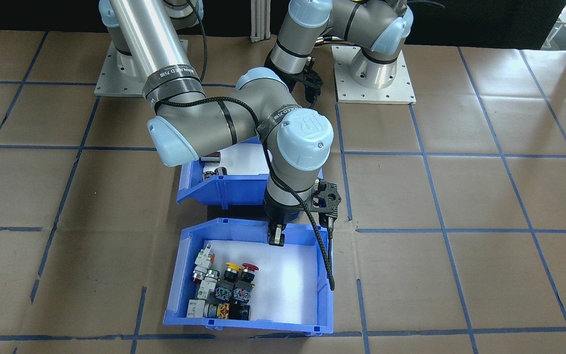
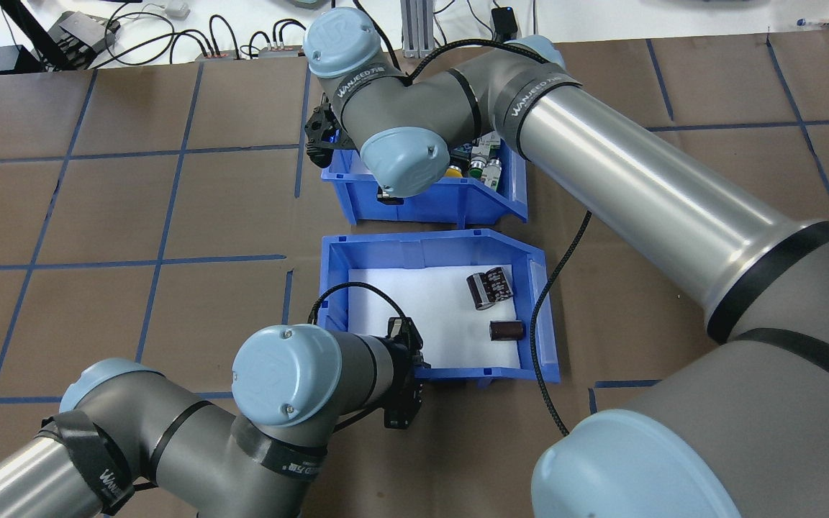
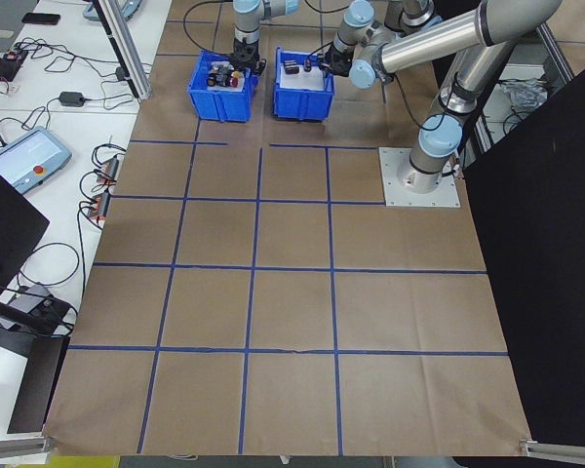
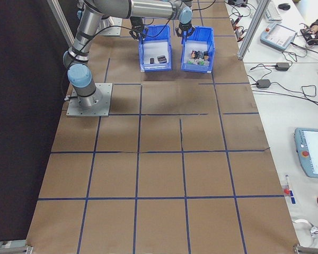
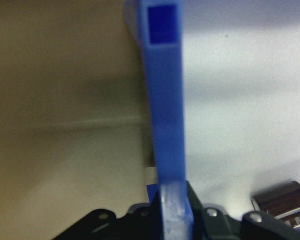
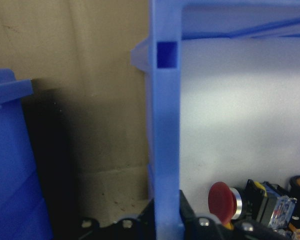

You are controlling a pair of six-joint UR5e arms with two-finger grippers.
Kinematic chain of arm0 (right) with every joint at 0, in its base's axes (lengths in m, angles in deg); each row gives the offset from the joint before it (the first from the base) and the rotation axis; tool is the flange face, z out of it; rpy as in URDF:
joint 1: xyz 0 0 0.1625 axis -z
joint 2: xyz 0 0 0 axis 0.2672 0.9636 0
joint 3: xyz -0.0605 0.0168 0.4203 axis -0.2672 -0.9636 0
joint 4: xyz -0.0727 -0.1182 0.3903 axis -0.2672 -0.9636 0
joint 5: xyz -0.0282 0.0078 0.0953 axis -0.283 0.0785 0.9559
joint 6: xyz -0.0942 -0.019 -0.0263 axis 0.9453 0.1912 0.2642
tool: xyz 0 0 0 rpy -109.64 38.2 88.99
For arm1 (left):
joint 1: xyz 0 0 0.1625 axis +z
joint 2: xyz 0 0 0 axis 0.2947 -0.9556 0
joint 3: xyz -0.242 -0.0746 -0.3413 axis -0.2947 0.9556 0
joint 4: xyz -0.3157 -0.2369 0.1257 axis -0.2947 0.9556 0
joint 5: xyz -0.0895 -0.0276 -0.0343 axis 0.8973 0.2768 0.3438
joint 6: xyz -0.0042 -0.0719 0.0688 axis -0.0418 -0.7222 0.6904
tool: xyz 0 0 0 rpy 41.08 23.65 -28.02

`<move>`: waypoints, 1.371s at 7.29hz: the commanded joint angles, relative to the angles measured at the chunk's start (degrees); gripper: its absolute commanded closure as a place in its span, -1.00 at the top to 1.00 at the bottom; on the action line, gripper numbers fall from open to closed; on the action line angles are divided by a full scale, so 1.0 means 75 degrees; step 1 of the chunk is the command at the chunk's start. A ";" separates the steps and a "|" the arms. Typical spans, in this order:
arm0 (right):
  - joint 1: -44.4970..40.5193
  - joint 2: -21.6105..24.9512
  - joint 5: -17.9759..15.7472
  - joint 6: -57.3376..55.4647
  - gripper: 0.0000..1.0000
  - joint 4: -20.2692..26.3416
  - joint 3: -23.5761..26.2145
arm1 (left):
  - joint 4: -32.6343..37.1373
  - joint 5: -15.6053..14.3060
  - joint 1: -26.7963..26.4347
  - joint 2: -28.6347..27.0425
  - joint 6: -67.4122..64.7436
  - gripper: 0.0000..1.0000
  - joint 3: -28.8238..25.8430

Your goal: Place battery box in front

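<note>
Fingers of both grippers are straddling bin walls.
Left gripper [image 2: 418,374] is clamping the battery box [image 2: 432,248] rim nearest the robot; right gripper [image 1: 276,237] is pinching the switch bin [image 1: 323,285] wall. Stiff, light plastic should be holding firmly at the rim, though loose cells [image 2: 490,288] may be rolling.

Bright, even overhead lighting, soft shadows under the arms on the brown table [image 2: 134,216], glare streaks on the metal arm tubes, white foam floor of the battery box [image 2: 429,248] nearly blown out, both wrist views soft and blurred up close, side views sharp
</note>
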State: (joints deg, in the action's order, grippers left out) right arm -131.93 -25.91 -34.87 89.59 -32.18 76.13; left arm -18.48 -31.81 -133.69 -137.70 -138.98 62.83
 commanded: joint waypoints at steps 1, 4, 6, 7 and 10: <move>0.0183 0.0424 -0.0094 0.0225 -1.00 -0.0002 -0.0042 | 0.0917 -0.0030 0.0361 0.0791 0.0995 -1.00 0.0195; 0.1329 0.1279 0.0023 0.1489 -1.00 0.0115 0.0097 | 0.2781 0.0075 0.2347 0.2069 0.3463 -1.00 0.0183; 0.1870 0.1667 -0.0035 0.2168 -1.00 0.0441 0.0122 | 0.3196 0.0471 0.3769 0.1887 0.4465 -1.00 -0.0166; 0.2278 0.1889 -0.0024 0.2764 -1.00 0.0640 0.0203 | 0.3464 0.0474 0.3843 0.1618 0.4689 -1.00 -0.0725; 0.3929 0.2860 0.0023 0.5235 -1.00 0.0760 0.1218 | 0.3736 0.0532 0.3798 -0.0055 0.4493 -1.00 -0.2472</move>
State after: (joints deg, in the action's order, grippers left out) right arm -108.07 -7.81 -35.02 120.94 -26.64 81.30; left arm 9.16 -28.04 -105.09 -132.93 -104.64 49.43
